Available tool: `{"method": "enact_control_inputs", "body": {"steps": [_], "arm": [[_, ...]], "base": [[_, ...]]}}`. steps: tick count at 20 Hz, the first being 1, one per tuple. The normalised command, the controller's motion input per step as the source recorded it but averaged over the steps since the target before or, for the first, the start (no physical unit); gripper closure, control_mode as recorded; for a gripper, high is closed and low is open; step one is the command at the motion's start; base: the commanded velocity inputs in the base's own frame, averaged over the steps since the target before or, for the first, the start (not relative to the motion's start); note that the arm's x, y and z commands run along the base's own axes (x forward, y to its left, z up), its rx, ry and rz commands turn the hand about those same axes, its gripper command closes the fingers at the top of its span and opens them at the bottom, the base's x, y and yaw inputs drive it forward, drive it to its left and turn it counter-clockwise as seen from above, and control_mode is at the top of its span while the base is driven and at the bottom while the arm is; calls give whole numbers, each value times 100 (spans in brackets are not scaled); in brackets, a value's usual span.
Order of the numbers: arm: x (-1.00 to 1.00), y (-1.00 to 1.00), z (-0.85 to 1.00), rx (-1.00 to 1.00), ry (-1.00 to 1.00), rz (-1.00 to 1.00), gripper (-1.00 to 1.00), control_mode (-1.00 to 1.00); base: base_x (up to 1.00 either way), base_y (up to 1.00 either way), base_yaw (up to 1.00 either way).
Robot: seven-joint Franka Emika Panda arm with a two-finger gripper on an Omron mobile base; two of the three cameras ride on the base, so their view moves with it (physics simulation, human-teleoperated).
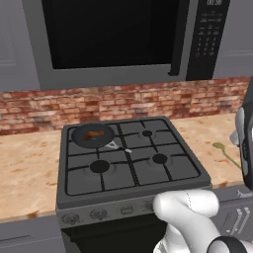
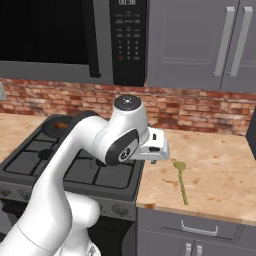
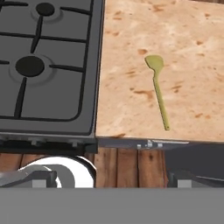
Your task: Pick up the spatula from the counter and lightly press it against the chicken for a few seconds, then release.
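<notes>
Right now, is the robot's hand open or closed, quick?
Gripper: open or closed cannot be told; the spatula lies on the counter, apart from it.

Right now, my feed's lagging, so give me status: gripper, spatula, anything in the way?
Gripper by stove right edge, jaw state unclear. Spatula flat on counter, not gripped. Chicken in pan, back-left burner. No obstacle seen near spatula.

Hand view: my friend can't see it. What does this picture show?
A yellow-green spatula lies flat on a speckled tan counter, its blade toward the top of the picture and its thin handle toward the bottom. To its left is a dark grey stove.
</notes>
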Motion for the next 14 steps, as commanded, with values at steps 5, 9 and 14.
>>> {"method": "enact_control_inputs", "body": {"steps": [5,9,14], "arm": [[12,-15,-17,0,5,0,-100,-100],[13,-14,-25,0,5,1,-100,-100],[9,-15,-29,0,5,2,-100,-100]], "base": [[0,0,0],[0,0,0],[0,0,0]]}}
